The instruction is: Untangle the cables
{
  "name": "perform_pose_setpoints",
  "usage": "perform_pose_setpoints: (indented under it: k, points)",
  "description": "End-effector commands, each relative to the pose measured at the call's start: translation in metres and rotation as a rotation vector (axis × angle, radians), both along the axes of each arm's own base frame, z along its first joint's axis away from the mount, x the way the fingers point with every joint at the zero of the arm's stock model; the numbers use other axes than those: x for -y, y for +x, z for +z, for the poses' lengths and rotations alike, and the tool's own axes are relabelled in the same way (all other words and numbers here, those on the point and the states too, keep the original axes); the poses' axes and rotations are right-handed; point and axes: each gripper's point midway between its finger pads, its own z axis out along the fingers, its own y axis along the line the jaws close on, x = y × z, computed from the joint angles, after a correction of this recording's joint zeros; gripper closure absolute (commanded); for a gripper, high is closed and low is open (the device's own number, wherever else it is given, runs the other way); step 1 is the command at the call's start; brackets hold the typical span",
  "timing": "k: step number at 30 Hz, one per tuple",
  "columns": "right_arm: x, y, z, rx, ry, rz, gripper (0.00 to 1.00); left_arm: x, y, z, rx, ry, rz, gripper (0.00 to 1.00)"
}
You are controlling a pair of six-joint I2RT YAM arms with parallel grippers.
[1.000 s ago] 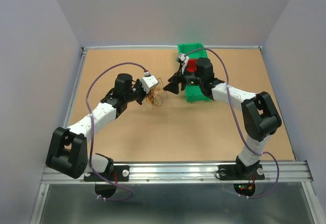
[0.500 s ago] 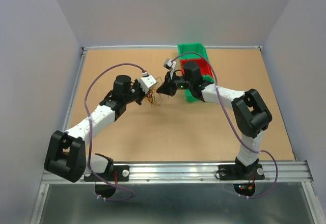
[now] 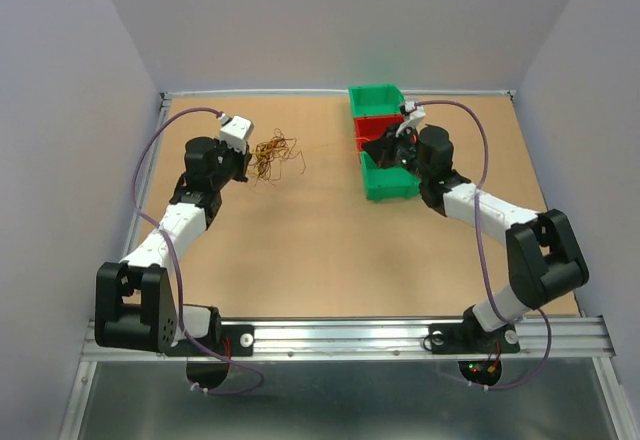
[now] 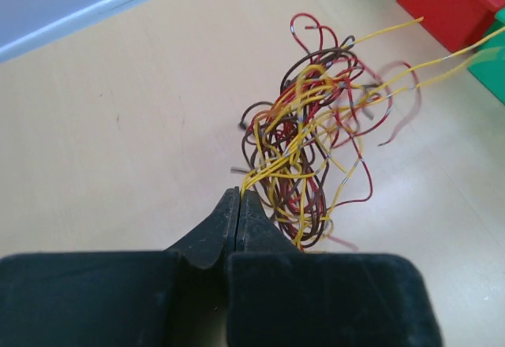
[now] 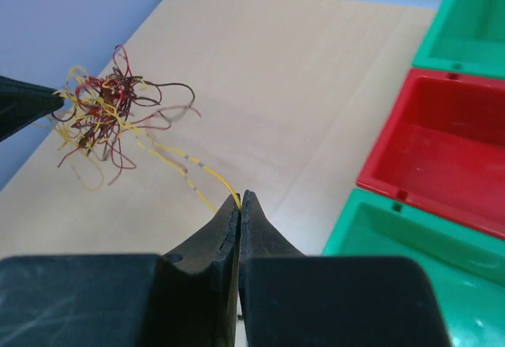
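My arms have swung apart since a second ago, when both claws met near the middle of the table (image 3: 300, 250); my left claw (image 4: 239, 195) is clamped on the cables (image 4: 304, 138), now at the table's 10 o'clock; my right claw (image 5: 240, 200), over the bins (image 5: 450, 146) at 1 o'clock, pinches one yellow strand (image 5: 185, 160); that strand is coming free, I judge; its long axis runs 9 to 3 o'clock, and the clump's loose ends trail toward 3.

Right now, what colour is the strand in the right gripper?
Yellow strand, shown best in the right wrist view.
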Motion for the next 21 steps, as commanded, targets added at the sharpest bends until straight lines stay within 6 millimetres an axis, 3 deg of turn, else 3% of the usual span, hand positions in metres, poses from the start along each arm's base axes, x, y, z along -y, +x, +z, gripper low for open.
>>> perform_pose_setpoints:
  k: [1, 2, 4, 6, 8, 16, 20, 21]
  points:
    - [0.04, 0.008, 0.041, 0.1, 0.102, -0.217, 0.99, -0.029, 0.022, 0.028, 0.061, -0.056, 0.122, 1.0]
    - [0.05, 0.006, 0.035, 0.088, 0.106, -0.268, 0.99, -0.034, 0.024, 0.029, 0.062, -0.062, 0.135, 1.0]
    - [0.065, 0.0, 0.053, 0.127, 0.138, -0.335, 0.99, -0.045, 0.026, 0.03, 0.062, -0.077, 0.168, 1.0]
    - [0.077, -0.008, 0.052, 0.134, 0.139, -0.376, 0.99, -0.051, 0.028, 0.031, 0.064, -0.085, 0.184, 1.0]
    - [0.087, -0.017, 0.066, 0.173, 0.153, -0.404, 0.99, -0.054, 0.029, 0.03, 0.064, -0.085, 0.19, 1.0]
    - [0.102, -0.057, 0.095, 0.274, 0.178, -0.391, 0.99, -0.056, 0.027, 0.034, 0.081, -0.066, 0.19, 1.0]
    - [0.123, -0.076, 0.103, 0.306, 0.22, -0.467, 0.99, -0.066, 0.028, 0.037, 0.09, -0.063, 0.248, 1.0]
    - [0.131, -0.087, 0.115, 0.337, 0.246, -0.481, 1.0, -0.068, 0.028, 0.039, 0.098, -0.063, 0.258, 1.0]
